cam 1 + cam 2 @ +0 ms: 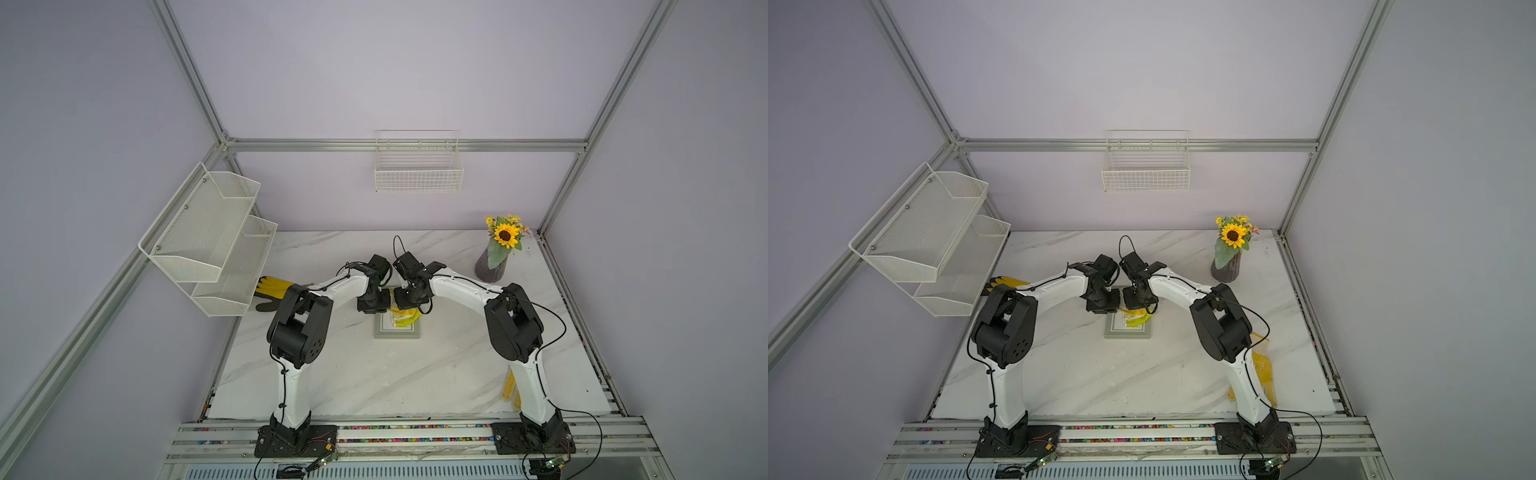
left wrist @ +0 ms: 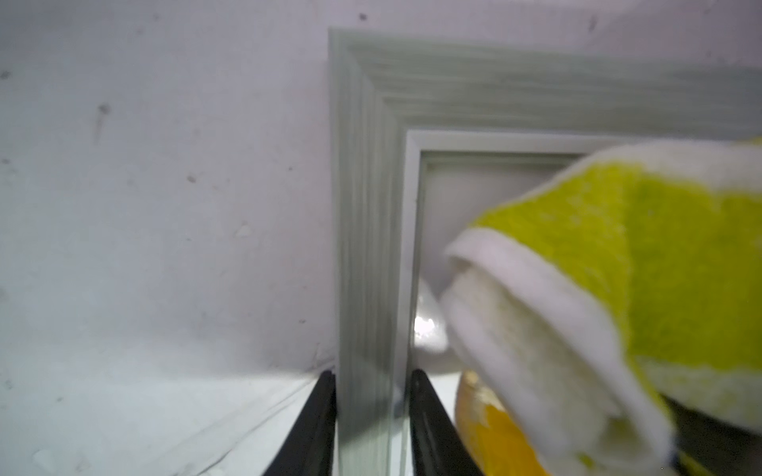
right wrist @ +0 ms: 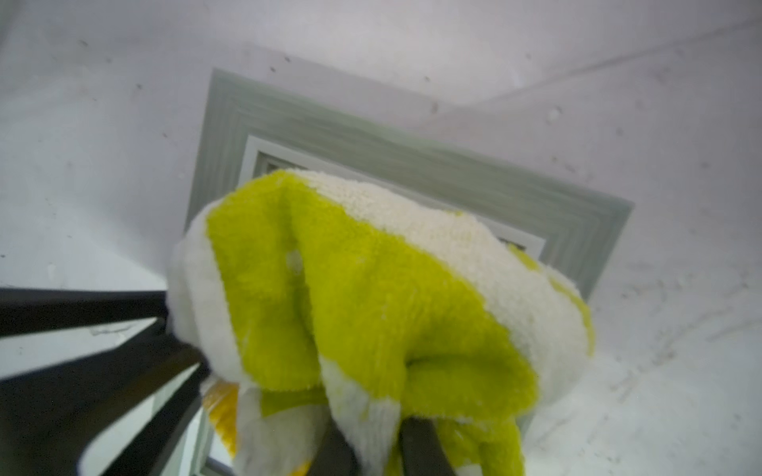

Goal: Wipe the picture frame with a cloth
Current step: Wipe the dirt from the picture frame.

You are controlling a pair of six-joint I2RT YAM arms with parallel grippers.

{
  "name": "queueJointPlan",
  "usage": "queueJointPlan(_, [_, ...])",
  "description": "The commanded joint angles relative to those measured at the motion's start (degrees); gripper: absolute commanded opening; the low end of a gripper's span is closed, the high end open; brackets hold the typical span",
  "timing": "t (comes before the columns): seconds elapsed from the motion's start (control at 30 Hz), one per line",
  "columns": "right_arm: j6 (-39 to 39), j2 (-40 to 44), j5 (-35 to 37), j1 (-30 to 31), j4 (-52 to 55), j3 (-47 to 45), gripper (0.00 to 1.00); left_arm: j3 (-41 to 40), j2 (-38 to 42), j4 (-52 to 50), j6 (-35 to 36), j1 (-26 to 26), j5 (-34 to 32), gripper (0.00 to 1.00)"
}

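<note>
The left gripper (image 2: 372, 383) has its two black fingers (image 2: 429, 420) clamped on either side of one side rail of the picture frame (image 2: 367, 206), pinning it in place. The right gripper (image 3: 377, 437) is clenched on a bunched fold of the cloth (image 3: 350, 288), whose lime-green pile and white edging spill out over the frame's (image 3: 412, 165) glass and hide most of the print. In the left wrist view the single cloth (image 2: 659, 255) sits rolled over the inner part of the frame, touching the glass just beside the held rail. There is one frame and one cloth. In both top views the frame (image 1: 397, 332) (image 1: 1127, 333) lies flat near the middle of the marble table (image 1: 374, 382), with the cloth (image 1: 402, 318) (image 1: 1134, 319) on its far half, under the two grippers, which meet there almost nose to nose. Two arms reach in from the near edge, one at each side. Farther out lie two gloves, well apart: one yellow rubber glove (image 1: 272, 286) near the table's left edge, and one flat yellow mesh glove (image 1: 1260, 365) by the right arm's base. One dark vase (image 1: 492, 266) with a sunflower stands upright at the far right corner. One wire basket (image 1: 418, 170) hangs on the back wall, and one two-tier mesh rack (image 1: 208, 241) hangs on the left wall.
</note>
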State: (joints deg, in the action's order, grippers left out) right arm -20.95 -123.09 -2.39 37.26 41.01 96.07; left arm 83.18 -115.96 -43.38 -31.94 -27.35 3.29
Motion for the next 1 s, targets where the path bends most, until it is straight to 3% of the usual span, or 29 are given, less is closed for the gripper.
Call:
queueJointPlan(0.0, [-1.45,2.22,3.83,-1.40,-0.23,-3.22,0.00,-1.53,-4.03,0.07,0.13,-0.88,0.30,0.29])
queueJointPlan(0.3, [-3.82,1.58,1.53,0.69,-1.44,0.11,0.00,-1.97,-4.01,0.22,-0.44,-0.87,0.14,0.28])
queueJointPlan(0.67, [-9.83,11.16,1.63,7.94,-5.43,-14.34,0.00,-1.35,-3.79,0.42,-1.19,-0.86,-0.37,0.28])
queueJointPlan(0.83, [-13.21,14.01,0.88,10.44,-10.14,-15.31,0.00,-1.22,-3.84,0.40,-1.36,-0.86,-0.30,0.28])
queueJointPlan(0.97, [-15.72,11.14,-2.03,10.71,-15.10,-13.99,0.00,-1.00,-3.93,0.41,-1.41,-0.86,-0.12,0.28])
